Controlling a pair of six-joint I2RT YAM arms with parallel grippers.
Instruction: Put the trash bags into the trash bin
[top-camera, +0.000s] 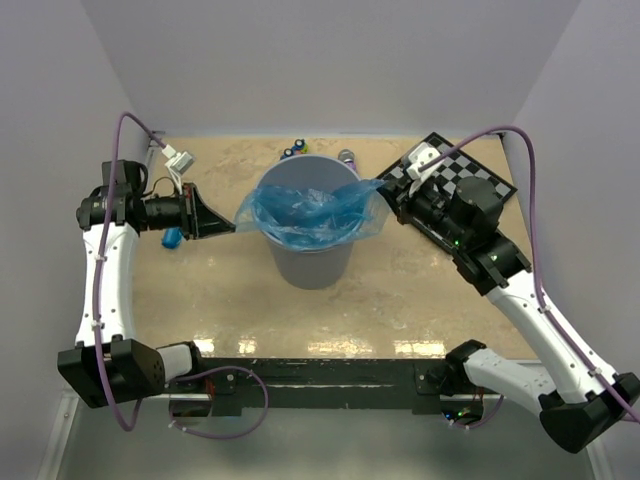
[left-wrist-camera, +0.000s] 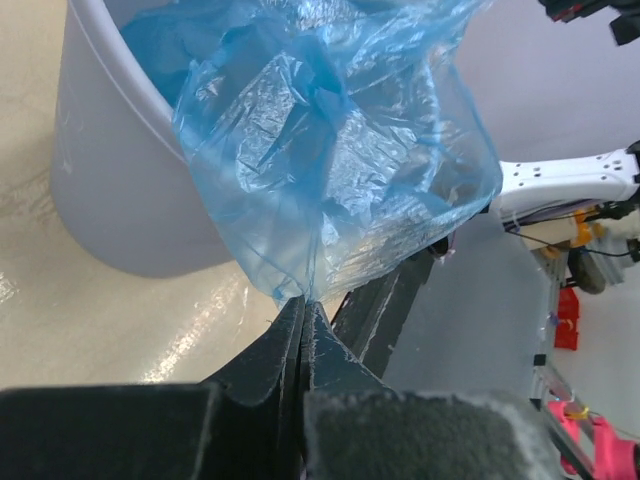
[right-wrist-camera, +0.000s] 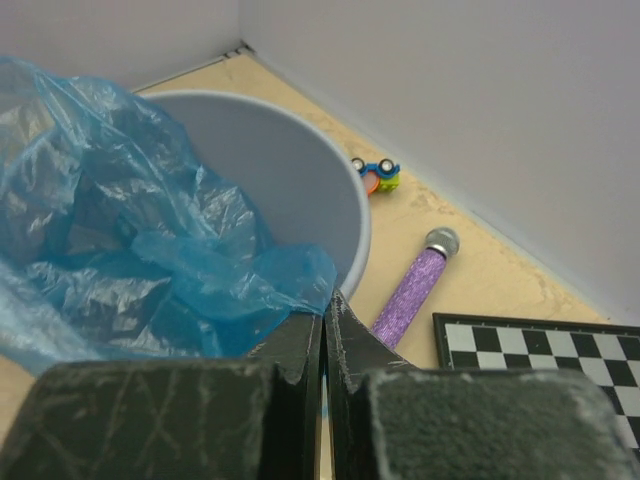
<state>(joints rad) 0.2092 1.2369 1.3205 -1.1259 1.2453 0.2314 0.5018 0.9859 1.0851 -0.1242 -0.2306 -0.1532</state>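
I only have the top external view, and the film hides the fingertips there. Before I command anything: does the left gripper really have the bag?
Observer: Yes. In the left wrist view the left gripper is shut on a low corner of the trash bag, which hangs outside the trash bin wall.
Operator: And the right side?
Observer: The right wrist view shows the right gripper shut on the bag's edge, with its tips just outside the bin's rim.
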